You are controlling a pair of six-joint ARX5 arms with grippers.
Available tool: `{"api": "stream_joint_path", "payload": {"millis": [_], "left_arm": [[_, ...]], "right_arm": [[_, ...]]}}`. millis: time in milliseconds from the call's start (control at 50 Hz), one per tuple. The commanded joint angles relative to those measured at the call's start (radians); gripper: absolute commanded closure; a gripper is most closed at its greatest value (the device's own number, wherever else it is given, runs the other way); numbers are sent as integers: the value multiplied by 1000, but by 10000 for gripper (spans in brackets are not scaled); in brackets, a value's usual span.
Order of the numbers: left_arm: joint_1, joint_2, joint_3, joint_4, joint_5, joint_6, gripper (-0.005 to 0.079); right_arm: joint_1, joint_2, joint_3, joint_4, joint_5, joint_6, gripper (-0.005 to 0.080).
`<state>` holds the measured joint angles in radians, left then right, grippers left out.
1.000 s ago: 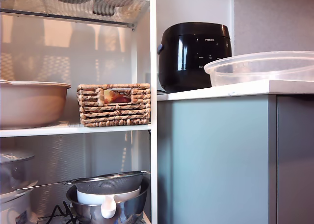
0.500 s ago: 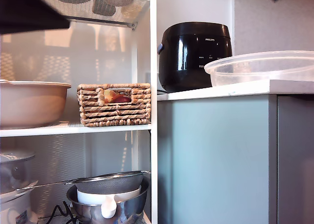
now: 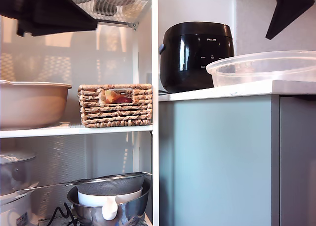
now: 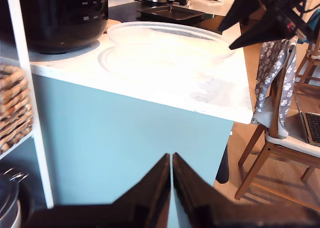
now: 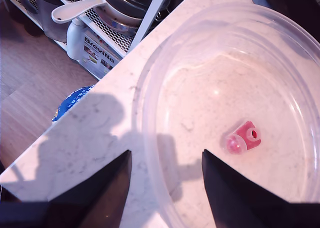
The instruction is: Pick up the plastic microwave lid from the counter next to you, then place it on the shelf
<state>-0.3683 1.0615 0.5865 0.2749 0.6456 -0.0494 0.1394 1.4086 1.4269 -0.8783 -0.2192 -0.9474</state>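
Rim of the plastic microwave lid [image 5: 220, 118] near the worktop [image 5: 95, 138] edge suits my second gripper [image 5: 165, 188], jaws open above it, while my first gripper [image 4: 171, 188] hangs closed.

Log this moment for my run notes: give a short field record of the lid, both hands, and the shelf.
lid: clear dome, lying rim-up on the counter, beside the black cooker
lid knob: red, at the bottom inside
first hand: shut, empty, low in front of the cabinet
second hand: open, above the lid's rim, not touching
shelf: white board holding a beige bowl and a wicker basket
task: lid not yet picked up
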Motion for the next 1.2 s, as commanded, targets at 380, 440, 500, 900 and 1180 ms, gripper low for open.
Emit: {"api": "stream_joint_path", "payload": {"millis": [380,440,500,900,1180], "left_arm": [[-27,59,38,33,0,-3,751],[-27,59,38,32,0,-5,751],[-27,59,38,33,0,-12,751],[-27,59,39,41,-6,-93,750],[-27,59,41,41,-6,-168,751]], "right_arm": [[6,154,4,-2,21,-22,349],[6,166,4,-2,20,-22,370],[6,169,4,-7,21,-22,442],[63,149,5,-80,94,-18,763],[178,58,5,-92,254,-17,763]]}}
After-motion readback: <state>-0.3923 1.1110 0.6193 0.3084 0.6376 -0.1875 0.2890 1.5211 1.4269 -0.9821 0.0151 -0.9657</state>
